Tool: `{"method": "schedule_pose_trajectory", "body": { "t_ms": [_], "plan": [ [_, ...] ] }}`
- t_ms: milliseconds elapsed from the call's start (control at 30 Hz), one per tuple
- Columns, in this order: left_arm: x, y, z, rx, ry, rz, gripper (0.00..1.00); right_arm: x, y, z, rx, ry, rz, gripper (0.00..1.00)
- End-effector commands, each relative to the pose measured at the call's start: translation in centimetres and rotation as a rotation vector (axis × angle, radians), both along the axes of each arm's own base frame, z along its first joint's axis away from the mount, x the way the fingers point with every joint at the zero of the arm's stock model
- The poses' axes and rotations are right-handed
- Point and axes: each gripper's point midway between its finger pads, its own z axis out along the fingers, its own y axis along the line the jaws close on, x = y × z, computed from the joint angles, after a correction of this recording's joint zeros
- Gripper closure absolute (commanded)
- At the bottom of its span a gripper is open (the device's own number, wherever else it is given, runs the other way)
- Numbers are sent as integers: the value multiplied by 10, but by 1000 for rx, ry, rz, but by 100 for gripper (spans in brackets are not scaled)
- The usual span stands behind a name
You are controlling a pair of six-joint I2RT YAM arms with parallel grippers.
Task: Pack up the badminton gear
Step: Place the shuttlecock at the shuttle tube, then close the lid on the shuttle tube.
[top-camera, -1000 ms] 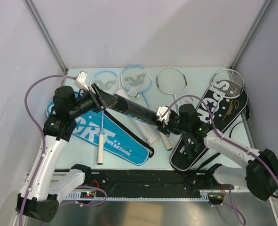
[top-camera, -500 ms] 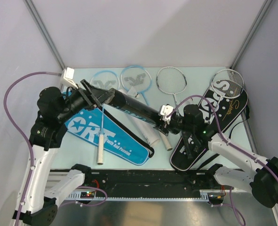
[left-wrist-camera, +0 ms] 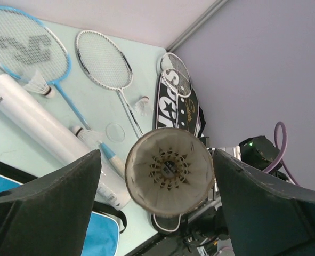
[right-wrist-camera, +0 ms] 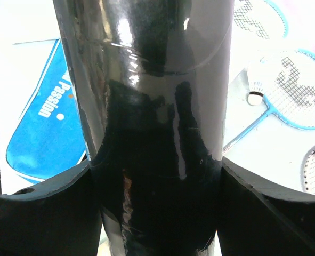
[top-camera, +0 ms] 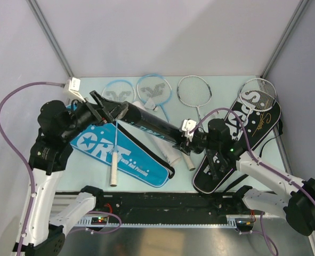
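As the right end effector (top-camera: 185, 137) pinches the black tube (top-camera: 152, 125), the left end effector (left-wrist-camera: 157, 153) gapes round its mouth. Keep it level, so the shuttlecocks (left-wrist-camera: 169, 166) stay inside!

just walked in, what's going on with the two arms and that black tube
The right gripper is shut on one end of the black tube, holding it slanted above the table. The left gripper is open at the tube's mouth, with its fingers on either side and not touching it. The left wrist view shows a shuttlecock seated inside. The blue-framed rackets, the white tube and the blue cover lie on the table, not yet packed.
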Motion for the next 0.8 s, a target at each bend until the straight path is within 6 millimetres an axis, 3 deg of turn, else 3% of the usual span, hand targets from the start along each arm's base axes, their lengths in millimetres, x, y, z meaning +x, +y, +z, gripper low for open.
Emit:
{"method": "schedule_pose_trajectory", "body": {
  "t_ms": [0,200,333,600,767],
  "plan": [
    [-11,17,37,68,-150,59,8,3,1,35,105,-37,-12,80],
    [-17,24,45,140,-229,68,2,10,0,45,196,55,-74,81],
    [-15,30,29,213,-266,78,1,7,9,72,356,167,-91,80],
    [-9,-15,0,107,-345,-141,0,-9,41,127,657,306,-46,79],
    [-5,-29,4,43,-458,-179,0,-12,52,146,795,386,-42,79]
  ]
}}
